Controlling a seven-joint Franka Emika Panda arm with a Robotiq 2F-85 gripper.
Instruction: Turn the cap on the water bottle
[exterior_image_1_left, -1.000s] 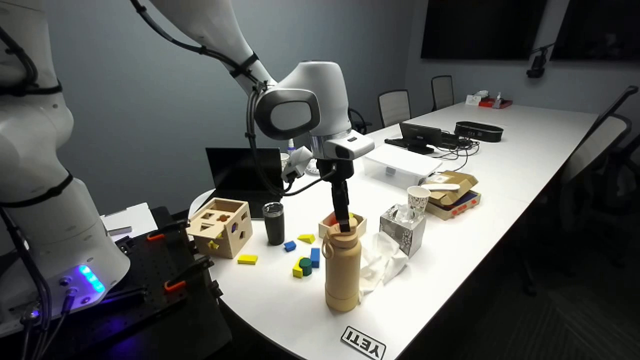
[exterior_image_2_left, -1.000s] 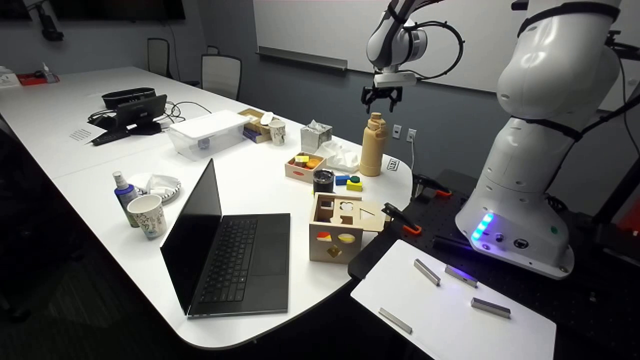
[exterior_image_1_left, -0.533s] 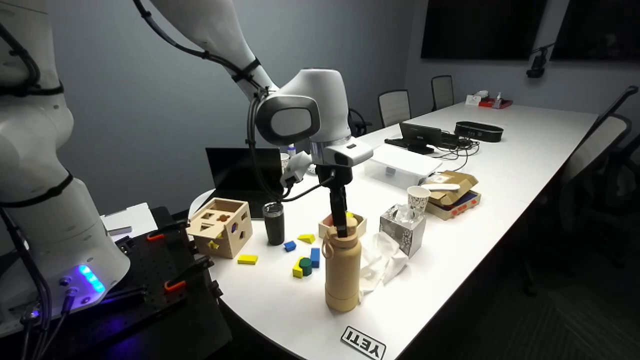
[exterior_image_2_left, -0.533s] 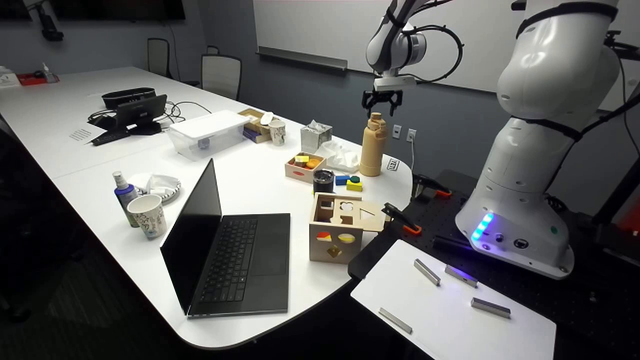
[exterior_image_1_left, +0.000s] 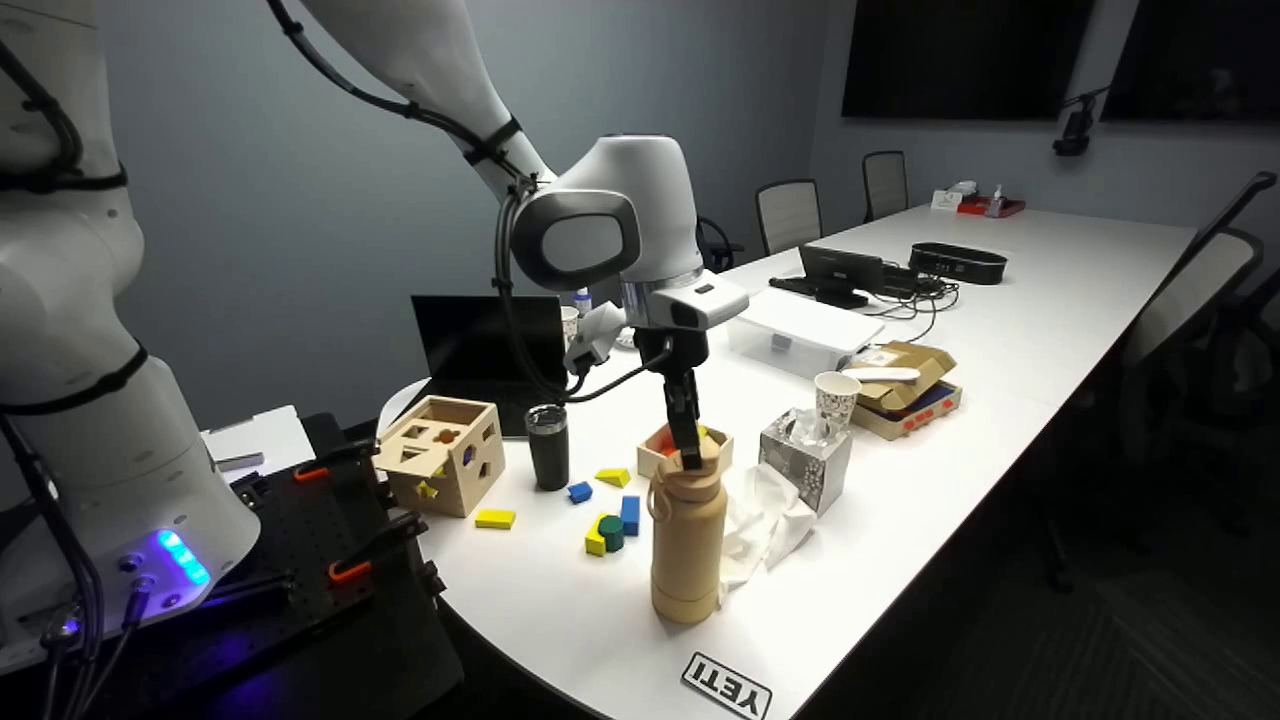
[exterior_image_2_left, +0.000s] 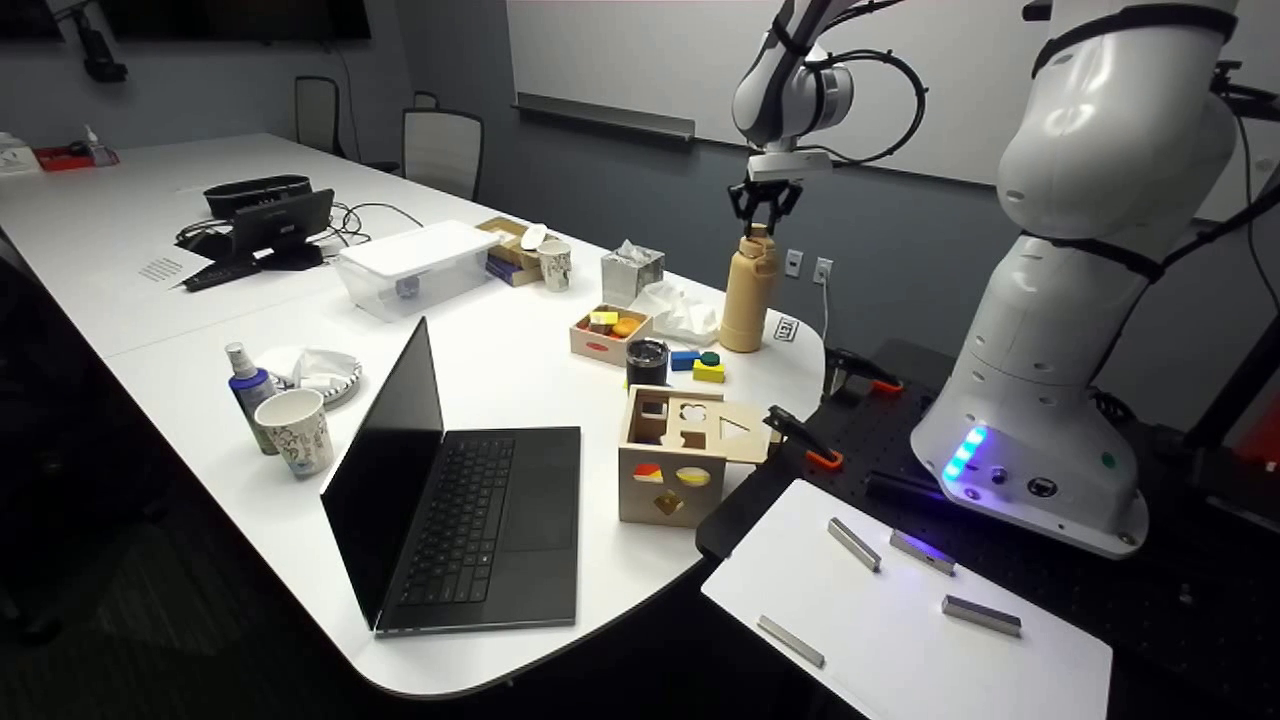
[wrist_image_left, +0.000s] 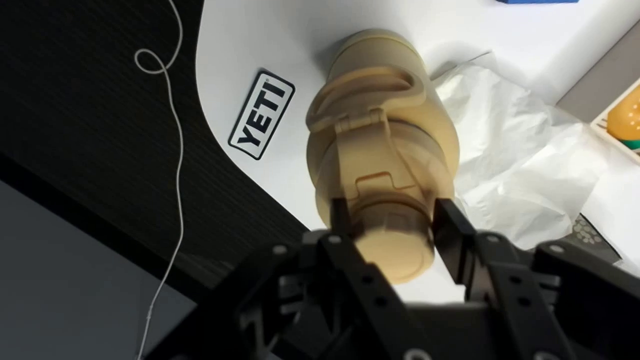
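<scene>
Water bottle (exterior_image_1_left: 688, 550), lower centre of an exterior view: tan-beige; cap (wrist_image_left: 395, 255) the same tan. Gripper (wrist_image_left: 390, 215) black, bottom of wrist view. YETI label (wrist_image_left: 261, 115), left there: white, black border and letters. Bench (exterior_image_1_left: 560, 620) white. Tissue box (exterior_image_1_left: 790, 472), right of centre in an exterior view: silver-grey, pale floral print. Lower centre: yellow block (exterior_image_1_left: 594, 541), blue block (exterior_image_1_left: 630, 515), dark green block (exterior_image_1_left: 612, 535).

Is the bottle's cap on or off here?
On: in the wrist view the cap tops the tan bottle, with the gripper shut around it. Whether it is loose or tight, I cannot tell.
</scene>
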